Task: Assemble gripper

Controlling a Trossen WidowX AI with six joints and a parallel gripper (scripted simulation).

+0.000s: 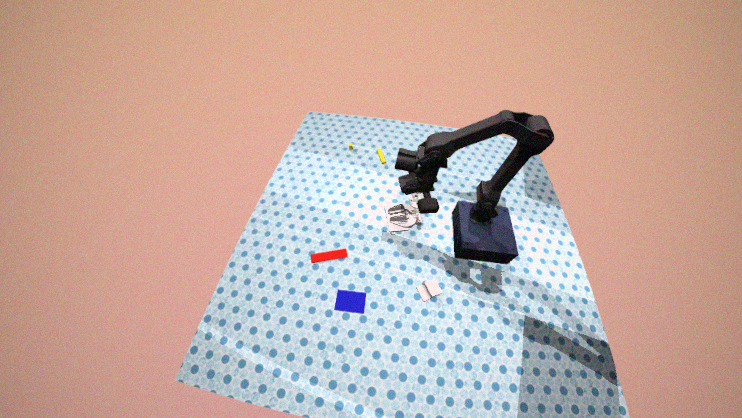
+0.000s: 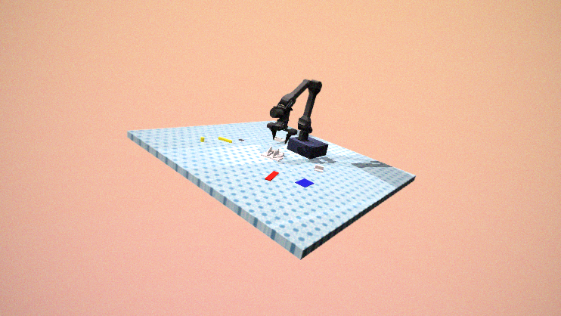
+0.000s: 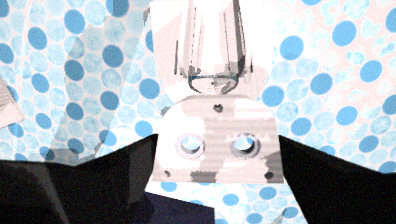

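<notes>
Around the navy base block [image 1: 485, 233] [image 2: 307, 147], whose faces are looking matt, the arm [image 1: 467, 129] [image 2: 310, 103] above it is showing smooth, dark, plastic-like surfaces.

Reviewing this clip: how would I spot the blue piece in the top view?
Start from the dotted table. In the top view, look in its lower half, below the red bar. There lies the blue piece, flat and nearly square, unlike the long, narrow red bar.
</notes>
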